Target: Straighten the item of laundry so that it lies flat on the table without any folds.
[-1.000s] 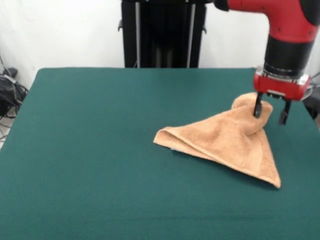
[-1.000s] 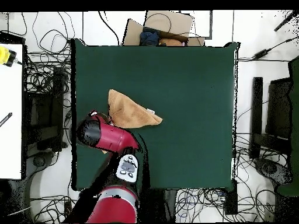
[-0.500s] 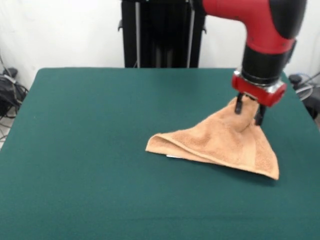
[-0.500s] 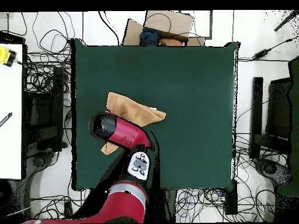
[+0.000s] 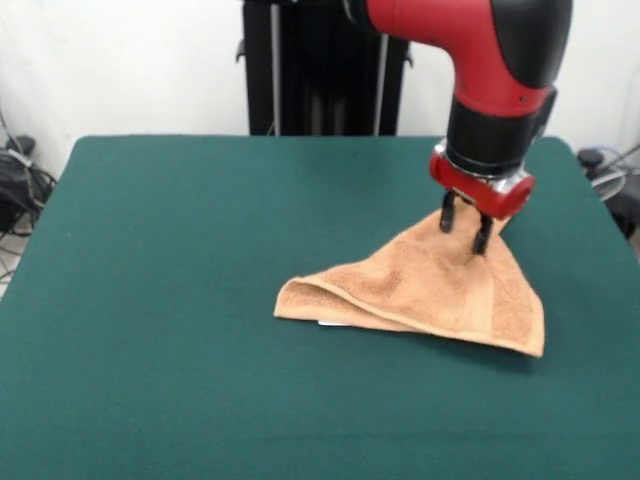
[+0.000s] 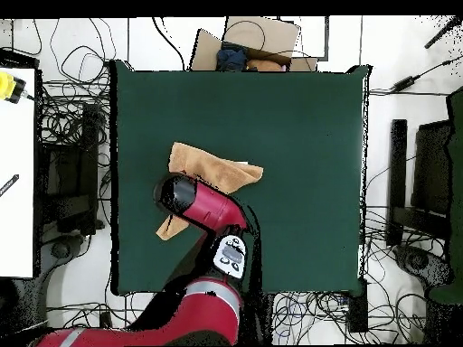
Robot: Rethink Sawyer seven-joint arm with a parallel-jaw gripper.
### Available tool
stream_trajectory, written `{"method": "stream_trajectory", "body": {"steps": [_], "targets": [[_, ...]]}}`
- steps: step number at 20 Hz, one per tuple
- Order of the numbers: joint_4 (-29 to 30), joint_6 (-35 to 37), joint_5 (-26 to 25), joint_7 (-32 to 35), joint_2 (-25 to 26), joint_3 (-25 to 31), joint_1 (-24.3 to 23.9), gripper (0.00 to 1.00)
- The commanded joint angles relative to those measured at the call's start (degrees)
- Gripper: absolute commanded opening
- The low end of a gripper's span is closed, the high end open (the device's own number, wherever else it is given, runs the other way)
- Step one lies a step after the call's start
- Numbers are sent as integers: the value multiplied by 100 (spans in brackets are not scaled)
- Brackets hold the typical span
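Note:
The tan terry towel (image 5: 425, 290) lies folded in a triangle on the green table (image 5: 180, 260), right of centre. One corner is pulled up into a peak. My gripper (image 5: 465, 228) is open around that peak, a little above the table. A small white label (image 5: 333, 322) peeks out under the towel's near left edge. In the overhead view the red arm (image 6: 203, 203) covers the gripper and the towel's middle. Parts of the towel (image 6: 212, 167) show on either side of the arm.
The black pedestal (image 5: 325, 65) stands behind the table's far edge. Cables (image 5: 15, 180) lie on the floor at the left. In the overhead view a cardboard box (image 6: 249, 41) sits beyond the table and a white side table (image 6: 16, 163) stands at the left.
The gripper has moved left in the front view, away from the table's right edge. It dragged the towel's raised corner and the whole towel along with it.

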Motion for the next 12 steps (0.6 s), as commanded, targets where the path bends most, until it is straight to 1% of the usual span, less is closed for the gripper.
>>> {"method": "stream_trajectory", "body": {"steps": [1,3,10,12], "targets": [[-68,-120,-173,731,243,267,-157,0],[-157,77,-212,703,244,192,-125,0],[-236,195,-280,621,242,145,-144,0],[-202,292,-330,553,149,125,-182,0]]}}
